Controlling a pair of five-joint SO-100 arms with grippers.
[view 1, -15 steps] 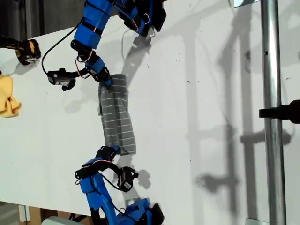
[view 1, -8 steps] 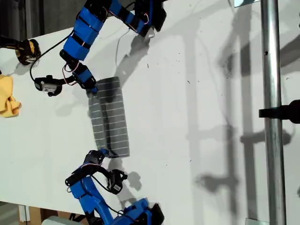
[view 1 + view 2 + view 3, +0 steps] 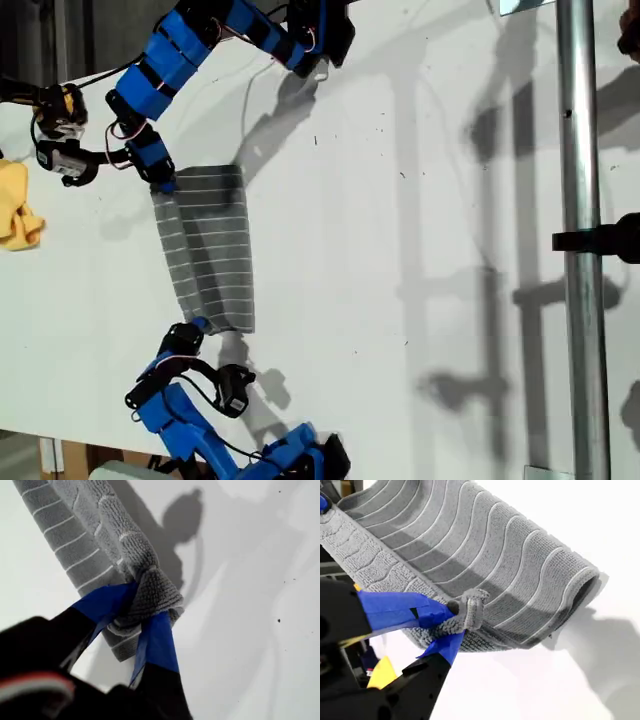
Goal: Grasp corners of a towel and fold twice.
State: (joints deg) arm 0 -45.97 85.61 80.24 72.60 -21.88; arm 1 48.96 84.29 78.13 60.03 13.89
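Towel [image 3: 207, 248] hangs folded between both arms over the white table [image 3: 420, 200], toward the exterior view's left. Soft terry, light, sags and bunches, so pinch only at corners. My first gripper [image 3: 142, 612] is clamped on a bunched corner [image 3: 150, 597]. My second gripper [image 3: 454, 622] is clamped on another corner [image 3: 470, 611]. Bulky wads could slip, I'd judge. Yellow cloth [image 3: 15, 205] lies well apart.
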